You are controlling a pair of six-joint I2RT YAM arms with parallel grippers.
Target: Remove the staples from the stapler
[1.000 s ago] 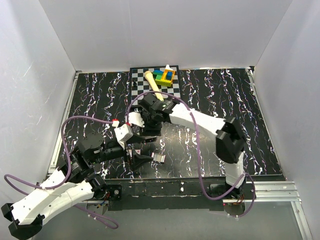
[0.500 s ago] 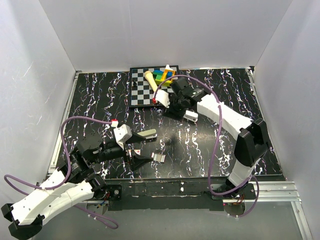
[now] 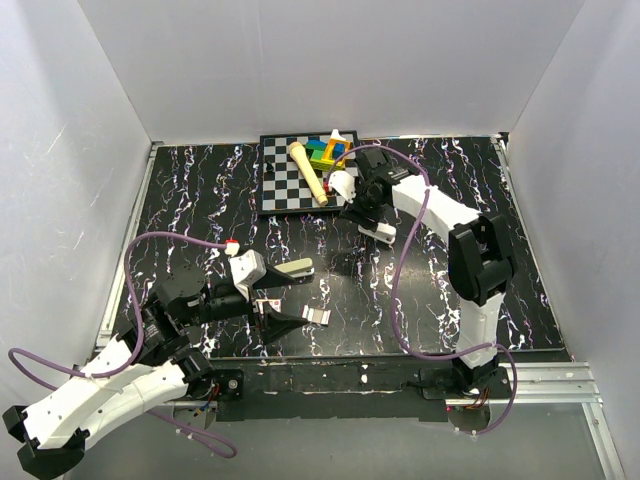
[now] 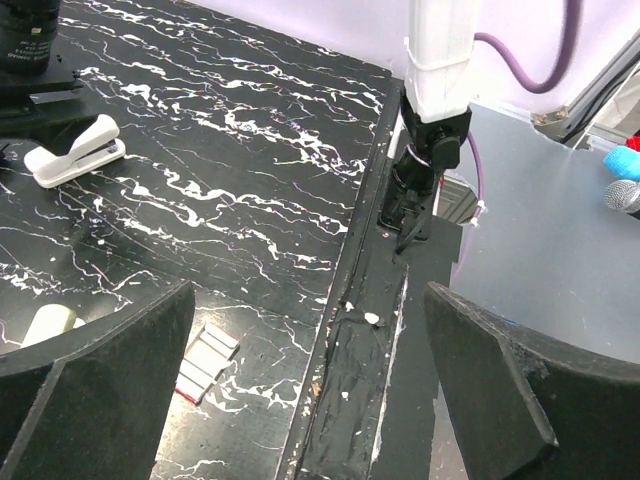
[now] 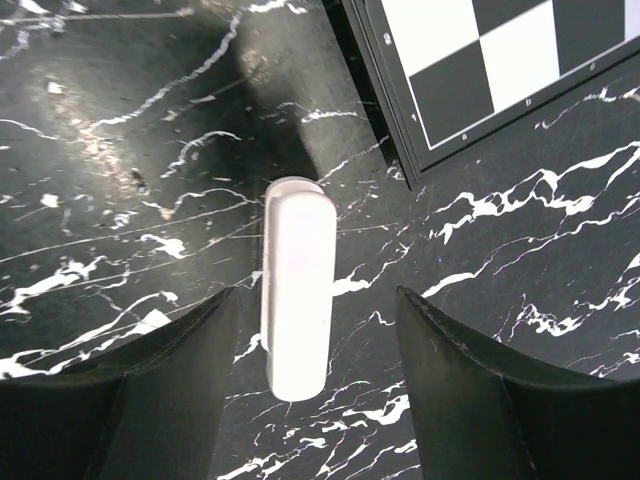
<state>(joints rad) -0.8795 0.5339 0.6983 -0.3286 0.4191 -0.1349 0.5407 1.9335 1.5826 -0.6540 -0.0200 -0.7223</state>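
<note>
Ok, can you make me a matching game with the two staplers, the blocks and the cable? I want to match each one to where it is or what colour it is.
Things:
1. white stapler
2. beige stapler
3. blocks
4. cable

Matches:
A. on the chessboard
B. purple
C. below the open right fingers
D. beside the left fingers

Pairs: 1-C, 2-D, 3-A, 4-B.
</note>
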